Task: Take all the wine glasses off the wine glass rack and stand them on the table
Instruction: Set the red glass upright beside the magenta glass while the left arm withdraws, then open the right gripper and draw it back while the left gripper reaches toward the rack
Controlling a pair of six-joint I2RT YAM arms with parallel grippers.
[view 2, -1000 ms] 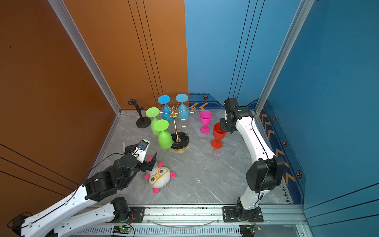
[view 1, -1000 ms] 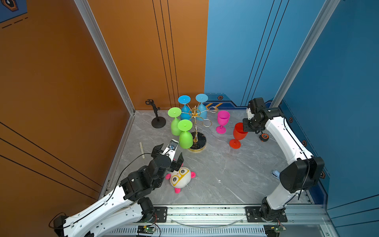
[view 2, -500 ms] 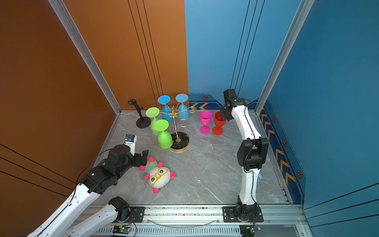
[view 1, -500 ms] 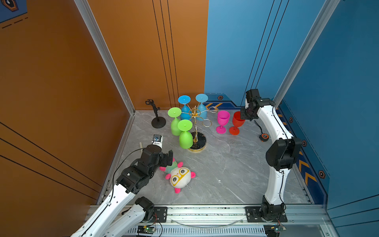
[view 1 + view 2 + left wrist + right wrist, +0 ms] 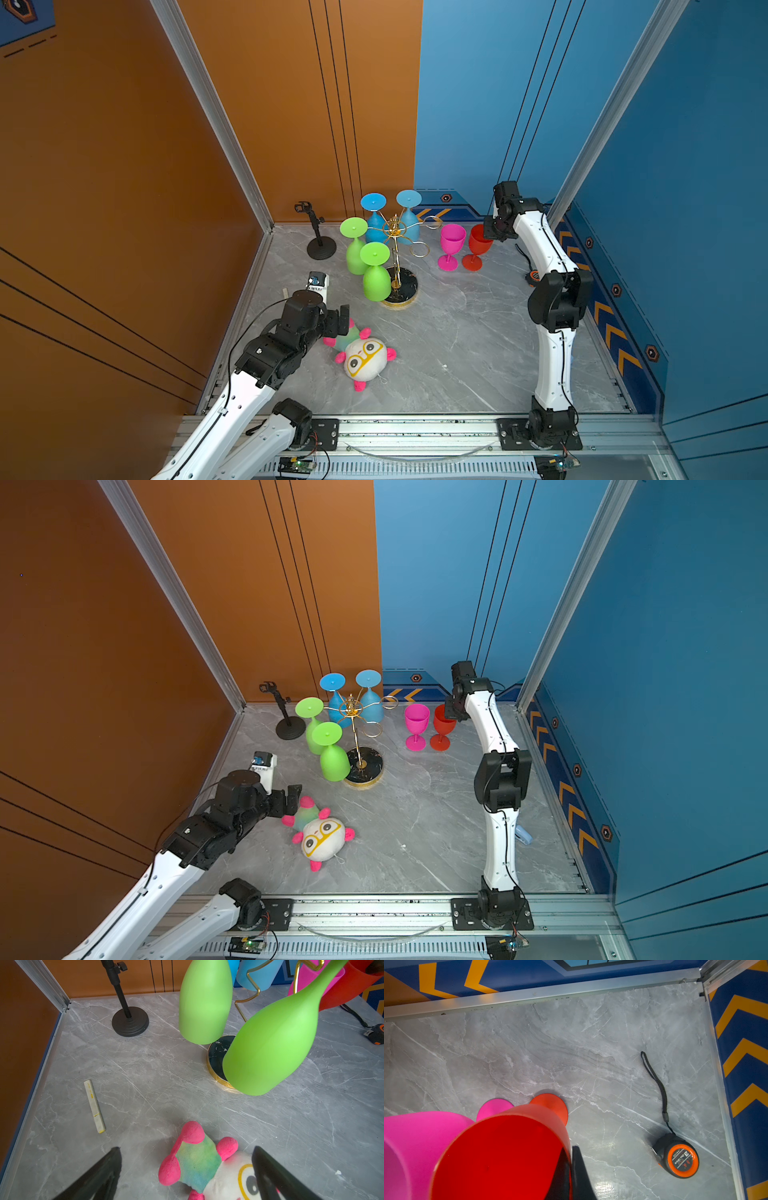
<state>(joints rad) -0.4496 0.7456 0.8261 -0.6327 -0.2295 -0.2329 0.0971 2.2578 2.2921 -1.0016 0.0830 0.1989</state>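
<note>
The gold wire wine glass rack point(image 5: 395, 253) point(image 5: 353, 729) stands on its black base point(image 5: 216, 1059) at the back middle. Two green wine glasses point(image 5: 376, 278) point(image 5: 268, 1047) and two blue ones point(image 5: 374, 226) hang upside down from it. A pink glass point(image 5: 451, 245) and a red wine glass point(image 5: 477, 245) point(image 5: 500, 1157) are upright side by side right of the rack. My right gripper point(image 5: 492, 235) point(image 5: 570, 1150) is shut on the red glass's rim, one finger inside the bowl. My left gripper point(image 5: 336, 322) point(image 5: 187, 1150) is open over a plush toy, short of the near green glass.
The plush toy point(image 5: 365, 359) point(image 5: 199, 1159) lies front left of the rack. A small black clamp stand point(image 5: 320, 245) is at the back left, a tape measure point(image 5: 679, 1157) point(image 5: 534, 276) by the right wall, and a pale stick point(image 5: 94, 1105) near the left wall.
The right arm has carried the red glass toward the back and brought it beside the pink glass. The left gripper has drawn back from the near green glass, still open.
</note>
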